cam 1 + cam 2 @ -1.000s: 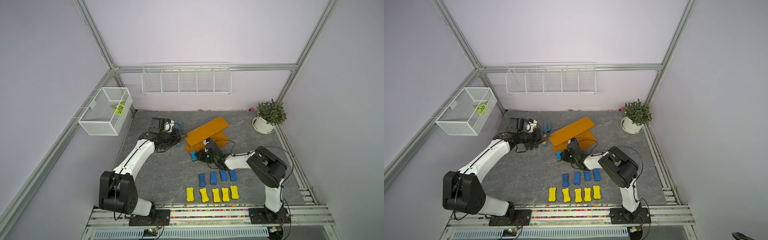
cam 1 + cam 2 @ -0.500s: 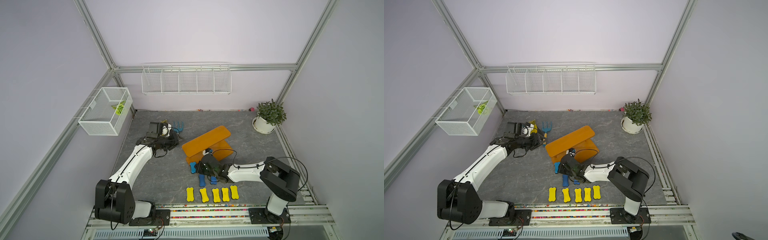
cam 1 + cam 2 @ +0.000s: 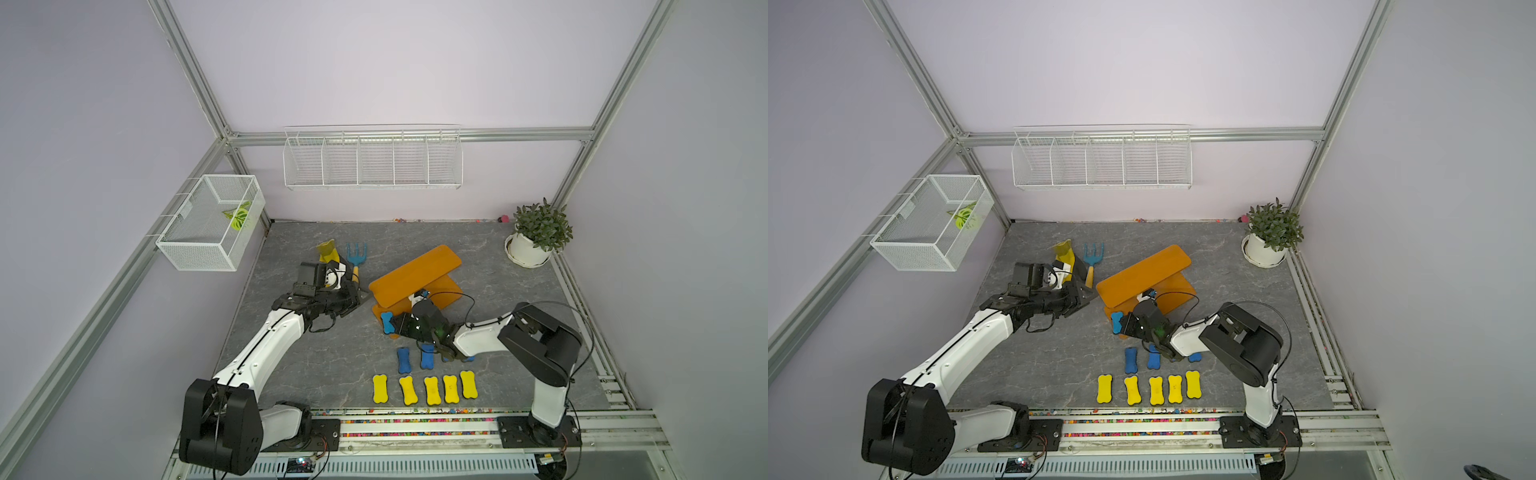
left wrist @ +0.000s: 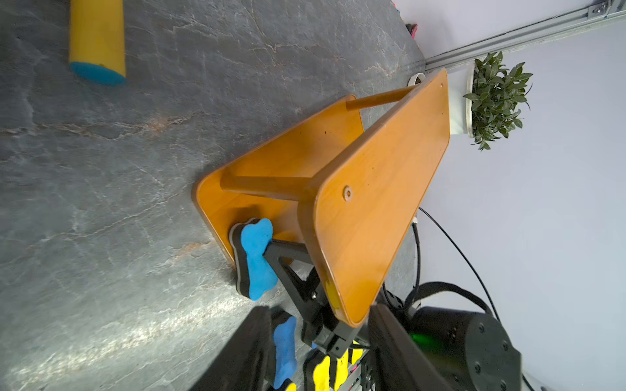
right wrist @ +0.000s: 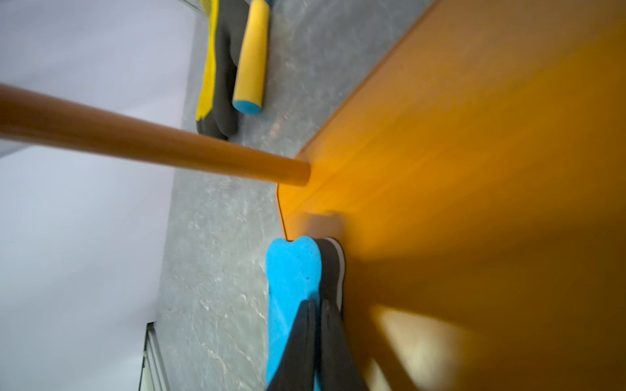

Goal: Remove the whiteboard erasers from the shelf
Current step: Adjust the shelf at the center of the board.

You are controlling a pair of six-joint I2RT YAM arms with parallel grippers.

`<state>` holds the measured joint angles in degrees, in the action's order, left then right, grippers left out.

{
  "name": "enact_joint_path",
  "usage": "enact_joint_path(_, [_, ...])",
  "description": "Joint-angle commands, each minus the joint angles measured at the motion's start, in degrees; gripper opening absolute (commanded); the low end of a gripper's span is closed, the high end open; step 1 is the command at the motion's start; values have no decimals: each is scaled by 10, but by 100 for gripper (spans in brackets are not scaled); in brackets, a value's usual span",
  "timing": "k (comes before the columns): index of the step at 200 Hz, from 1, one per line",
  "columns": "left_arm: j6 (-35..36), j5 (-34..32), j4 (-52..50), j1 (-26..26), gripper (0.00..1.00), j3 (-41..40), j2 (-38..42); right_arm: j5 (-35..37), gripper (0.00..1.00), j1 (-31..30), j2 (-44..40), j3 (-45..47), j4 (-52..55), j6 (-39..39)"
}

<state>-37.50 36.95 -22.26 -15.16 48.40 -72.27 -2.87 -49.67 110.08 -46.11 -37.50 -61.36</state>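
Taking the back wall as 12 o'clock and the rail with the arm bases as 6 o'clock, the low orange-brown wooden 2-tier shelf point(image 3: 415, 276) sits near the middle of the grey stone-patterned table point(image 3: 498, 282), slanted so its boards run from 8 o'clock to 2 o'clock. At its 8 o'clock end a small bone-shaped blue-topped eraser point(image 3: 387, 323) lies on the lower board, blue side up. The right gripper point(image 5: 318, 304) comes at it from 3 o'clock and is clamped on its waist: the 2 dark fingers point(image 5: 301, 338) stand close together, 1 on the blue foam and 1 on the dark layer. The left gripper point(image 3: 360, 297) hangs at 9 o'clock of the shelf, just beside the end of the upper board. Its fingers point(image 4: 244, 352) stand apart, and I cannot tell whether either touches the wood. At 6 o'clock of the shelf, 5 yellow-topped erasers point(image 3: 432, 390) lie side by side in a row near the rail. Just beyond them, toward 12 o'clock, 2 more blue erasers point(image 3: 403, 360) lie side by side, and in a top view a scrap of blue point(image 3: 1195, 357) shows from under the right arm. At 10 o'clock of the shelf a yellow glove point(image 3: 326, 250) and a blue hand rake point(image 3: 356, 252) with a yellow handle lie together. A potted green plant point(image 3: 536, 239) stands at 2 o'clock, a white wire rack point(image 3: 372, 160) hangs at 12 o'clock, and a white mesh basket point(image 3: 208, 224) hangs at 10 o'clock.
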Motion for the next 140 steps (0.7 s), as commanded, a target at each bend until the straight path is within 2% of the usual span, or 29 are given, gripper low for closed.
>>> enact_joint_path(1, [-6, 1, 25, -9, 53, 14, -10, -19, 0, 18, 18, 23, -68, 14])
enact_joint_path(53, [-14, -9, 50, -34, 52, 31, -63, 1, 4, 32, 36, 52, -153, -79])
enact_joint_path(76, [-18, -19, 57, -43, 52, 42, -81, -5, 3, 35, 27, 52, -162, -90])
enact_joint_path(140, [-18, -59, 64, -59, 33, 55, -120, -26, 0, 45, -2, 77, -175, -97])
